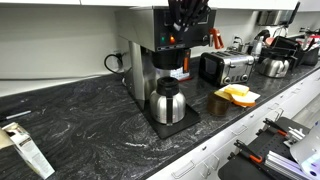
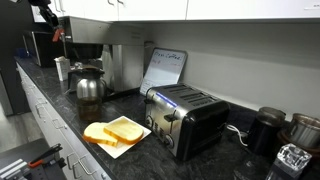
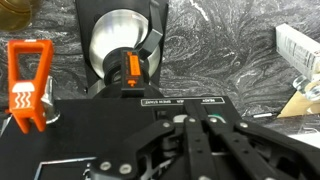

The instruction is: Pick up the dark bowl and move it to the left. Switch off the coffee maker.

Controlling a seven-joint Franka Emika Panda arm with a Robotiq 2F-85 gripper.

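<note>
The coffee maker is a tall steel brewer with a black top, and an orange light glows on its front. My gripper hangs straight above its top panel, also in the second exterior view. In the wrist view the gripper is shut, fingertips together over the black panel near its front edge, holding nothing. The steel carafe sits under the brewer. The dark bowl stands on the counter between the carafe and a white plate; its rim shows in the wrist view's corner.
A chrome toaster and a steel kettle stand further along the counter. An orange handle sticks up beside the brewer. The plate holds yellow slices. A paper carton lies on the dark marbled counter.
</note>
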